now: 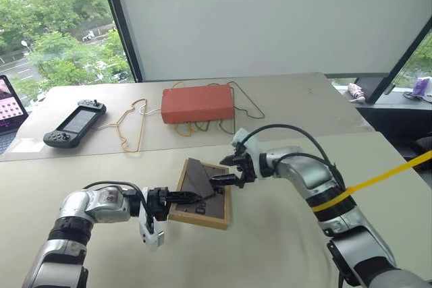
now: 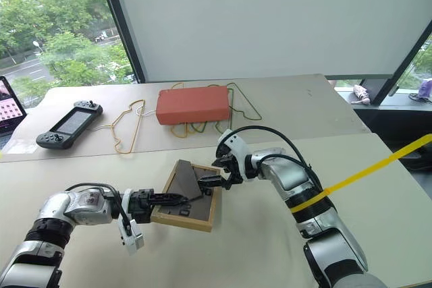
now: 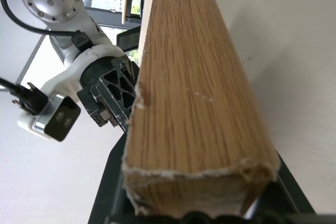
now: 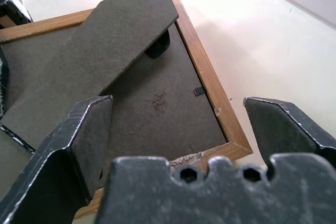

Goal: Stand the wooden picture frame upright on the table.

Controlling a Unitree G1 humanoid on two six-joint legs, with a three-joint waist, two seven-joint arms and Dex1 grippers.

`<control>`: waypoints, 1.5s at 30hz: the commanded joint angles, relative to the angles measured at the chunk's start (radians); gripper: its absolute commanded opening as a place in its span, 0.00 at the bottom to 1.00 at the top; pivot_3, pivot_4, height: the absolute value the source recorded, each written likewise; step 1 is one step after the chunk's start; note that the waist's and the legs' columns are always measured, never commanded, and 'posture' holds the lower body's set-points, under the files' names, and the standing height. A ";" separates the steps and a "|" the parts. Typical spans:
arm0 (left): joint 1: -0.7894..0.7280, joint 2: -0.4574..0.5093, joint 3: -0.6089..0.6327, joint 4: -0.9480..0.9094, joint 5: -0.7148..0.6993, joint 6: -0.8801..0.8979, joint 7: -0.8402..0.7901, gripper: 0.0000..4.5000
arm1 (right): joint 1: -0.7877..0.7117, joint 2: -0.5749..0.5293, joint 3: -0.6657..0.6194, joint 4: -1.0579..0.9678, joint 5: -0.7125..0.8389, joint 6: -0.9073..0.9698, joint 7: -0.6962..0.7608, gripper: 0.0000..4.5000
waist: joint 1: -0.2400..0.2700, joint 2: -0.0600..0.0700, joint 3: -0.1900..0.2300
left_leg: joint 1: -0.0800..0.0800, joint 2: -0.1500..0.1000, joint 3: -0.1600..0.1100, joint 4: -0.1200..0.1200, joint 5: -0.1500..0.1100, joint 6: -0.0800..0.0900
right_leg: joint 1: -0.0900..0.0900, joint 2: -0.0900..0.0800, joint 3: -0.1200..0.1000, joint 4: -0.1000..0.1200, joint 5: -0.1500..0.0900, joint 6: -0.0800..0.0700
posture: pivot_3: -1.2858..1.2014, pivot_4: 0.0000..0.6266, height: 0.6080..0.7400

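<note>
The wooden picture frame (image 1: 201, 195) lies near the middle of the table (image 1: 283, 247), dark grey back up, its fold-out stand (image 1: 198, 179) lifted off the back. Its picture side faces down, so we cannot see the front. We see the left gripper (image 1: 181, 199) clenched on the frame's near-left edge; in the left wrist view the light wood of that edge (image 3: 194, 93) hides most of the fingers holding it, and we cannot tell whether that side is raised off the tabletop. The right gripper (image 1: 229, 172) hangs just over the frame's far-right side with its fingers (image 4: 84, 135) spread wide and nothing between them; in the right wrist view the frame's corner (image 4: 231, 142) sits between the two tips, though we cannot tell whether either tip touches the wood.

Behind the frame, well apart from it, an orange-red box (image 1: 197, 103) rests on some wire hangers (image 1: 131, 126), with a black handheld console (image 1: 74, 124) further left. A laptop (image 1: 10, 102) is cut off at the left edge. Bare tabletop lies to the right of the frame and in front of it. A yellow strap (image 1: 378, 179) crosses the right forearm.
</note>
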 commanded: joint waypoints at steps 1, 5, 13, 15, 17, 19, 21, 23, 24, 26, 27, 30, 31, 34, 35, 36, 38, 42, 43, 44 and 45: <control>-0.035 0.010 0.018 -0.053 0.003 -0.018 0.095 0.24 | -0.032 0.008 -0.032 -0.028 0.089 0.109 0.065 0.99 | 0.002 0.000 0.000 | 0.000 0.000 0.000 0.000 0.000 0.000 | 0.000 0.000 0.000 0.000 0.000 0.000 | 0.52 0.24 1.00; -0.038 0.023 0.008 -0.058 0.035 -0.003 0.149 0.24 | -0.032 0.001 -0.028 -0.028 0.068 0.079 0.069 0.99 | 0.002 0.000 0.000 | 0.000 0.000 0.000 0.000 0.000 0.001 | 0.000 0.000 0.000 0.001 0.000 0.000 | 0.52 0.24 1.00; -0.057 0.044 -0.043 -0.062 0.063 0.050 0.227 0.24 | -0.021 0.060 -0.066 -0.106 0.132 0.062 0.091 0.99 | 0.003 0.000 0.000 | 0.000 0.000 0.000 0.000 0.000 0.001 | 0.000 -0.001 0.000 0.001 0.000 0.000 | 0.52 0.24 1.00; -0.060 0.055 -0.059 -0.061 0.072 0.064 0.248 0.24 | -0.017 0.058 -0.066 -0.115 0.130 0.063 0.091 0.99 | 0.003 0.000 0.000 | 0.000 -0.001 0.000 0.000 0.000 0.000 | 0.000 -0.001 0.000 0.001 0.000 0.000 | 0.52 0.24 1.00; -0.063 0.064 -0.074 -0.056 0.077 0.080 0.264 0.24 | -0.004 0.054 -0.079 -0.151 0.157 0.068 0.106 0.99 | 0.003 0.000 0.000 | 0.000 -0.001 0.000 0.000 0.000 0.000 | 0.000 -0.001 0.000 0.001 0.000 0.000 | 0.52 0.24 1.00; -0.066 0.072 -0.090 -0.054 0.079 0.092 0.281 0.24 | 0.008 0.057 -0.102 -0.195 0.196 0.083 0.122 0.99 | 0.003 0.000 0.000 | 0.000 -0.001 0.000 0.000 0.000 0.000 | 0.000 -0.001 -0.001 0.001 0.000 0.001 | 0.52 0.24 1.00; -0.067 0.080 -0.106 -0.056 0.080 0.101 0.298 0.24 | 0.019 0.054 -0.104 -0.223 0.205 0.088 0.128 0.99 | 0.002 0.000 0.000 | 0.000 -0.001 0.000 0.000 0.000 0.000 | 0.000 -0.001 -0.001 0.002 0.000 0.001 | 0.52 0.24 1.00; -0.069 0.087 -0.120 -0.057 0.083 0.112 0.313 0.24 | 0.034 0.049 -0.102 -0.244 0.208 0.083 0.136 0.99 | 0.002 0.000 0.000 | 0.000 -0.001 0.000 0.000 0.000 0.000 | 0.000 -0.001 -0.001 0.002 0.000 0.001 | 0.52 0.24 1.00; -0.070 0.092 -0.128 -0.057 0.083 0.118 0.320 0.24 | 0.040 0.048 -0.105 -0.255 0.213 0.083 0.140 0.99 | 0.002 0.000 0.000 | 0.000 -0.001 0.000 0.000 0.000 0.000 | 0.000 -0.001 -0.001 0.002 0.000 0.001 | 0.52 0.24 1.00; -0.071 0.099 -0.141 -0.060 0.084 0.126 0.333 0.24 | 0.046 0.048 -0.120 -0.279 0.234 0.088 0.153 0.99 | 0.003 0.000 0.000 | 0.000 -0.001 0.000 0.000 0.000 0.001 | 0.000 -0.001 -0.001 0.002 0.000 0.001 | 0.52 0.24 1.00; -0.072 0.102 -0.147 -0.060 0.084 0.129 0.338 0.24 | 0.047 0.048 -0.125 -0.288 0.240 0.091 0.156 0.99 | 0.003 0.000 0.000 | 0.000 -0.001 0.000 0.000 0.000 0.001 | 0.000 -0.001 -0.001 0.002 0.000 0.001 | 0.52 0.24 1.00; -0.075 0.111 -0.167 -0.062 0.086 0.141 0.357 0.24 | 0.046 0.047 -0.129 -0.289 0.235 0.089 0.153 0.99 | 0.002 0.000 0.000 | 0.000 -0.001 0.000 0.000 0.000 0.001 | 0.000 -0.001 -0.001 0.002 0.000 0.001 | 0.52 0.24 1.00; -0.076 0.114 -0.173 -0.063 0.086 0.144 0.362 0.24 | 0.045 0.044 -0.127 -0.285 0.227 0.080 0.150 0.99 | 0.002 0.000 0.000 | 0.000 -0.001 0.000 0.000 0.000 0.001 | 0.000 -0.001 -0.001 0.002 0.000 0.001 | 0.52 0.24 1.00; -0.076 0.122 -0.186 -0.069 0.082 0.152 0.375 0.24 | 0.040 0.027 -0.131 -0.236 0.181 0.033 0.136 0.99 | 0.002 0.000 0.000 | 0.000 -0.001 0.000 0.000 0.000 0.001 | 0.000 -0.001 -0.001 0.003 0.000 0.001 | 0.52 0.24 1.00; -0.076 0.124 -0.190 -0.072 0.081 0.155 0.379 0.24 | 0.040 0.016 -0.131 -0.218 0.162 0.009 0.136 0.99 | 0.003 0.000 0.000 | 0.000 -0.001 0.000 0.000 0.000 0.001 | 0.000 -0.001 -0.001 0.003 0.000 0.001 | 0.52 0.24 1.00; -0.077 0.128 -0.194 -0.075 0.079 0.158 0.382 0.24 | 0.042 0.001 -0.134 -0.196 0.148 -0.013 0.143 0.99 | 0.003 0.000 0.000 | 0.000 -0.001 0.000 0.000 0.000 0.001 | 0.000 -0.001 -0.001 0.003 0.000 0.001 | 0.52 0.24 1.00; -0.077 0.139 -0.198 -0.080 0.074 0.164 0.390 0.24 | 0.042 -0.047 -0.162 -0.125 0.117 -0.073 0.158 0.99 | 0.002 0.000 0.000 | 0.000 -0.002 0.000 0.000 0.000 0.001 | 0.000 -0.001 -0.001 0.003 0.000 0.001 | 0.52 0.24 1.00; -0.074 0.158 -0.205 -0.093 0.067 0.180 0.403 0.24 | 0.055 -0.152 -0.202 -0.074 0.094 -0.160 0.211 0.99 | 0.004 0.000 0.000 | 0.000 -0.002 0.000 0.001 0.000 0.001 | 0.000 -0.001 -0.001 0.002 0.000 0.001 | 0.52 0.24 1.00; -0.072 0.162 -0.209 -0.096 0.064 0.186 0.405 0.24 | 0.065 -0.177 -0.209 -0.077 0.088 -0.176 0.214 0.99 | 0.005 0.000 0.000 | 0.000 -0.002 0.000 0.001 0.000 0.001 | 0.000 -0.001 -0.001 0.002 0.000 0.001 | 0.52 0.24 1.00; -0.071 0.164 -0.212 -0.100 0.062 0.190 0.408 0.24 | 0.074 -0.198 -0.212 -0.080 0.079 -0.196 0.212 0.99 | 0.005 0.000 0.000 | 0.000 -0.002 0.000 0.000 0.000 0.001 | 0.001 -0.002 -0.001 0.002 0.000 0.001 | 0.52 0.24 1.00; -0.069 0.167 -0.214 -0.103 0.061 0.193 0.411 0.24 | 0.082 -0.209 -0.211 -0.084 0.073 -0.210 0.208 0.99 | 0.005 0.000 0.000 | 0.000 -0.002 0.000 0.000 0.000 0.001 | 0.001 -0.002 -0.001 0.002 0.000 0.001 | 0.52 0.24 1.00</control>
